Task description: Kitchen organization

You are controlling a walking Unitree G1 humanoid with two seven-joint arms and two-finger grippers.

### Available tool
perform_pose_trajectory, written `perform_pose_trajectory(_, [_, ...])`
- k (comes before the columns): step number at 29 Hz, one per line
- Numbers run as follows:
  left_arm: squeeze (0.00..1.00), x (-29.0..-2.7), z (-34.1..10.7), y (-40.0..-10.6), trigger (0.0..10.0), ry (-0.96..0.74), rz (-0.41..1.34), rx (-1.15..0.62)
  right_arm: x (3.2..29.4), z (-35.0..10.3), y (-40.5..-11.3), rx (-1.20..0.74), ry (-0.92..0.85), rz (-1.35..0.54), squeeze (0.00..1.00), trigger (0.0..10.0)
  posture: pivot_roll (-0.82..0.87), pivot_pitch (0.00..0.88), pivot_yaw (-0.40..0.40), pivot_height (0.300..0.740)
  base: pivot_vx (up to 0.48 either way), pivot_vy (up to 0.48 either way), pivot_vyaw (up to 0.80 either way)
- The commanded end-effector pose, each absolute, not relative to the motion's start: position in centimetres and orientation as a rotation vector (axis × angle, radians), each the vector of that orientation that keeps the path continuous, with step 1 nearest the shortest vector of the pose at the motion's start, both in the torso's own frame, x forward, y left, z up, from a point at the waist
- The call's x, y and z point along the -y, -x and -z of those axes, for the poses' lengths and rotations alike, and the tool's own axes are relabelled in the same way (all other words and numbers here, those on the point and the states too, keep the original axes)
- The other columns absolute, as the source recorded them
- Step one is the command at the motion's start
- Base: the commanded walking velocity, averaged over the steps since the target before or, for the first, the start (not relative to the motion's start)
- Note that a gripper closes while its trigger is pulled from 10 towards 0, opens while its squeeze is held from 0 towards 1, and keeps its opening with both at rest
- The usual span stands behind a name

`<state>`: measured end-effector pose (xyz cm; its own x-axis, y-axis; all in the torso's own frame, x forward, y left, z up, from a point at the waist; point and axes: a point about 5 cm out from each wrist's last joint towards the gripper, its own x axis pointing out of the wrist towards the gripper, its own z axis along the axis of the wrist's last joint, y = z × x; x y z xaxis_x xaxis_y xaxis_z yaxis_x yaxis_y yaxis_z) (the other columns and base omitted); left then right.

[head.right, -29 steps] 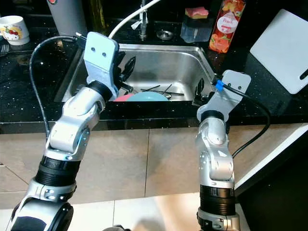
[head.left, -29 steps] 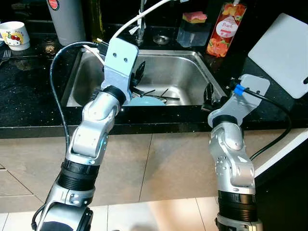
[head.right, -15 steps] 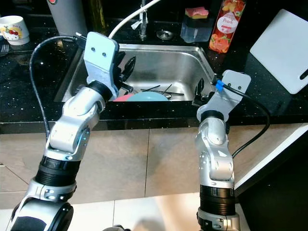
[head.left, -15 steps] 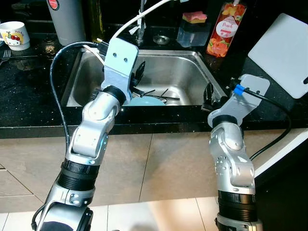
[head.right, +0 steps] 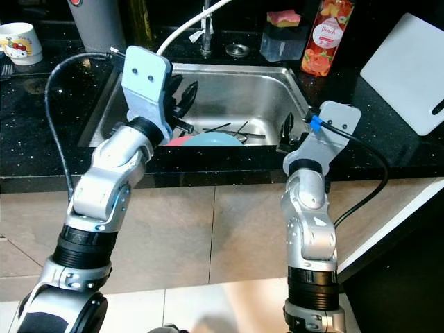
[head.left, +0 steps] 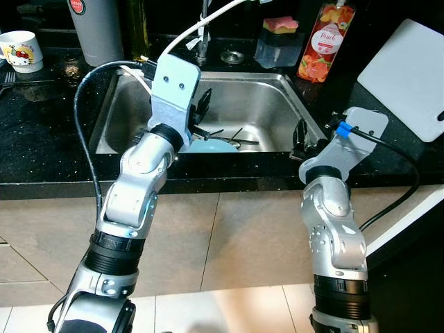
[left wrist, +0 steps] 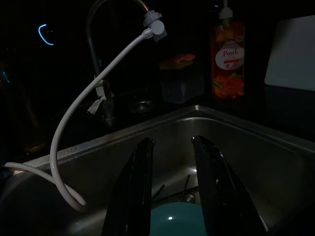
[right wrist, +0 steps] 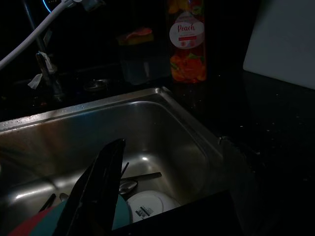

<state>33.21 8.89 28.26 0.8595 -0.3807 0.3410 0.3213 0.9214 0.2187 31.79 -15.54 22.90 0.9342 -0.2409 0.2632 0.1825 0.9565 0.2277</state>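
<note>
Down in the steel sink point(head.left: 277, 104), a teal plate point(left wrist: 177, 221) lies among cutlery. Left gripper point(left wrist: 172, 196) hovers above it, fingers apart and empty; right gripper point(right wrist: 98, 191) waits at the sink's edge, its fingers' state unclear. Glazed, likely slippery and breakable, the plate suits a rim grasp. The soap bottle point(right wrist: 187, 42) reads "Peach".

Dim kitchen, black speckled surface point(head.left: 41, 149) with sunken steel sink point(head.left: 267, 97).
Beige panel fronts point(head.left: 229, 236) below, pale tiled floor point(head.left: 229, 309) underneath, dark wall behind; glossy stone catching scattered glints of light.
</note>
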Motion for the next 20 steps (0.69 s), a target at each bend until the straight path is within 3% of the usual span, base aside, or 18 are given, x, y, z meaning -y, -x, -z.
perform_pose_trajectory(1, [0.0, -8.6, -28.0, -33.0, 10.0, -0.142, 0.387, 0.378, 15.4, -22.9, -31.9, 0.283, -0.185, 0.225, 0.0, 10.0, 0.23, 0.035, -0.047, 0.74, 0.0, 0.0, 0.0])
perform_pose_trajectory(9, [0.0, -7.7, -25.8, -32.3, 10.0, -0.193, 0.436, 0.312, 15.2, -20.8, -31.8, 0.207, -0.113, 0.233, 0.0, 10.0, 0.22, 0.024, -0.052, 0.74, 0.0, 0.0, 0.0])
perform_pose_trajectory(20, [0.0, -8.8, -23.5, -30.3, 10.0, -0.274, 0.431, 0.358, 15.5, -17.4, -29.6, 0.143, -0.097, 0.237, 0.0, 10.0, 0.21, 0.015, -0.074, 0.74, 0.0, 0.0, 0.0])
